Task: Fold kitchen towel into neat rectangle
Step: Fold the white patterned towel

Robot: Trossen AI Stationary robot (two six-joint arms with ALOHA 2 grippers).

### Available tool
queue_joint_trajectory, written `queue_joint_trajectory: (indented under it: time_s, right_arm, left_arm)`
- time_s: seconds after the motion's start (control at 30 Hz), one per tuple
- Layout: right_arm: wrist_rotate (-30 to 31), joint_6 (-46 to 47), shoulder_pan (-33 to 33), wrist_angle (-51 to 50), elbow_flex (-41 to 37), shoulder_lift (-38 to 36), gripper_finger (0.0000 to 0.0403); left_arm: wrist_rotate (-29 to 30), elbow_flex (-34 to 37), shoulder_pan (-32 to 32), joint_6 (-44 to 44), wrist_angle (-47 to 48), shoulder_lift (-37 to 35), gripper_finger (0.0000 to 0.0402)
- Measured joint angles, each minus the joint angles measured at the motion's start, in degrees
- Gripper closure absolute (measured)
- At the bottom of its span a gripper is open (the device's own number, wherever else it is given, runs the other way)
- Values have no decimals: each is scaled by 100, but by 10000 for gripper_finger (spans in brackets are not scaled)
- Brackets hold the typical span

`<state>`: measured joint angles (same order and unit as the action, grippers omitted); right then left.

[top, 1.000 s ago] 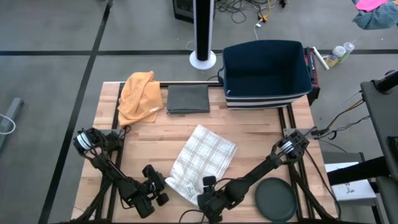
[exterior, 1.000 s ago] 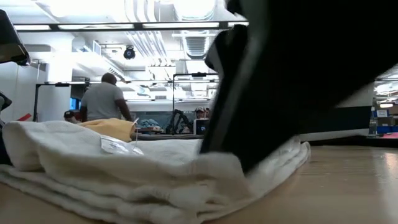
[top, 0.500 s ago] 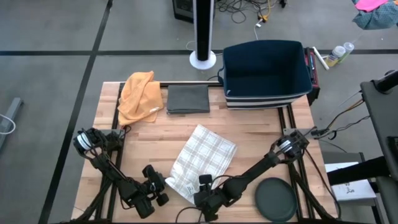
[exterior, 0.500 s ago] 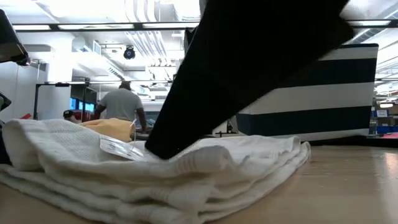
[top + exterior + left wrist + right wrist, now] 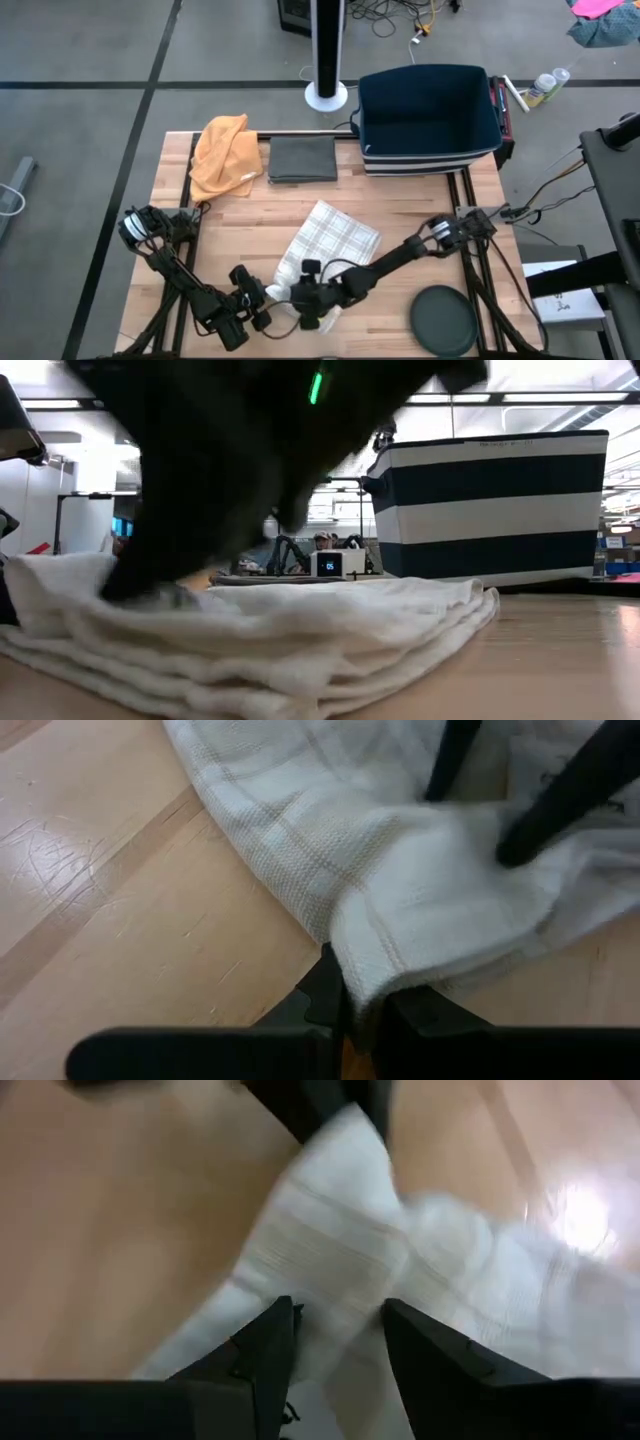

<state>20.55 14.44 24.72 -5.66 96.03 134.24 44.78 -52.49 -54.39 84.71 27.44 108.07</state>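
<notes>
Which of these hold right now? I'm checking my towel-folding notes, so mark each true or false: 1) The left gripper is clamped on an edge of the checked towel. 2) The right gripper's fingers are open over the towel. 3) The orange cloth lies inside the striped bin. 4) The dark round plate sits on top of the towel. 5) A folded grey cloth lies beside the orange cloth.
1) True: the left gripper is shut on the checked towel.
2) True: the right gripper is open above it.
3) False: the orange cloth lies on the table, left of the striped bin.
4) False: the dark round plate rests on bare wood, right of the towel.
5) True: the folded grey cloth.
</notes>
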Motion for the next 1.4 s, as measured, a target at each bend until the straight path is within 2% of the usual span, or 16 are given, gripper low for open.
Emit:
queue_joint_trajectory:
  time_s: [0.2, 0.53, 0.83, 1.4]
  right_arm:
    - [-352, 239, -43, -131, 44, 134, 255]
    - [-397, 98, 76, -465, 9, -69, 250]
    - [-428, 64, 74, 555, -1, -26, 254]
    - [-274, 140, -161, 1059, 2, 172, 255]
  left_arm:
    - [-113, -9, -7, -15, 94, -14, 381]
    - [-314, 0, -31, -41, 322, -397, 381]
    - [-34, 11, -35, 2, 338, -411, 381]
    - [99, 9, -33, 4, 251, -409, 381]
